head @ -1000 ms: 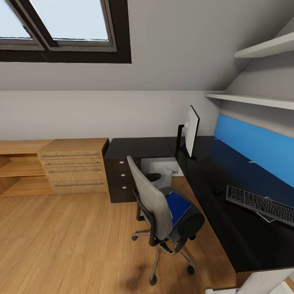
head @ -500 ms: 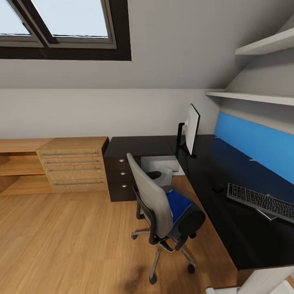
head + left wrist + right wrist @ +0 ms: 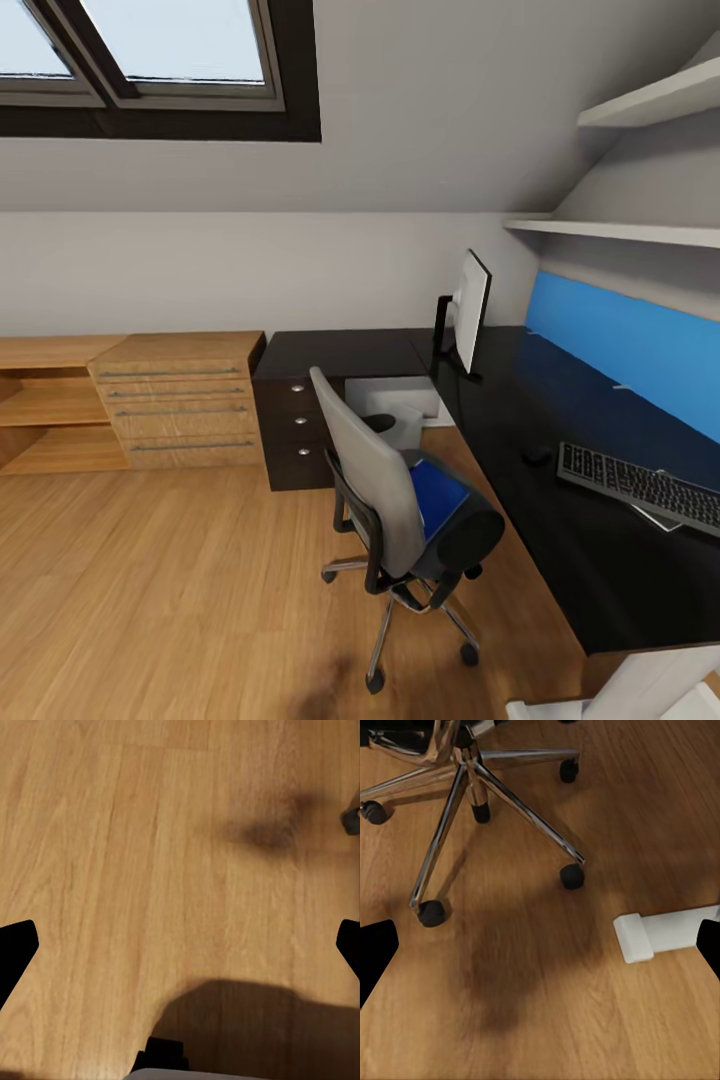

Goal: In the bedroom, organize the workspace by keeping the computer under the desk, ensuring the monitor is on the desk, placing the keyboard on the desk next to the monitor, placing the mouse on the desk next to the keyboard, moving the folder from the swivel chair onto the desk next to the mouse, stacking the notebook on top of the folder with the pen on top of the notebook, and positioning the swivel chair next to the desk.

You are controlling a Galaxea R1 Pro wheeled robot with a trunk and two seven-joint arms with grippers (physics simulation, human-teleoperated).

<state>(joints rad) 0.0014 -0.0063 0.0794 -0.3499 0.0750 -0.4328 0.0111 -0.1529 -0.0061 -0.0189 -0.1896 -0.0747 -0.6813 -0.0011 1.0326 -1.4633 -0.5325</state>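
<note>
The grey swivel chair (image 3: 385,490) stands on the wood floor beside the black desk (image 3: 560,560), with the blue folder (image 3: 438,495) lying on its seat. On the desk are the monitor (image 3: 468,312) at the far end, the black keyboard (image 3: 640,488) at the right, and the small dark mouse (image 3: 538,455) just left of it. A pale flat corner (image 3: 655,518) pokes out from under the keyboard. The white computer (image 3: 395,405) sits under the desk. My left gripper (image 3: 180,952) is open over bare floor. My right gripper (image 3: 540,952) is open above the floor near the chair's chrome base (image 3: 472,780).
A wooden drawer unit (image 3: 180,400) and a dark drawer block (image 3: 295,430) line the far wall. White shelves (image 3: 620,230) and a blue panel (image 3: 630,350) run above the desk. A white foot (image 3: 660,934) lies on the floor near the chair's casters.
The whole head view has shifted slightly, so the camera moved. The chair, folder and desk items keep their places relative to each other.
</note>
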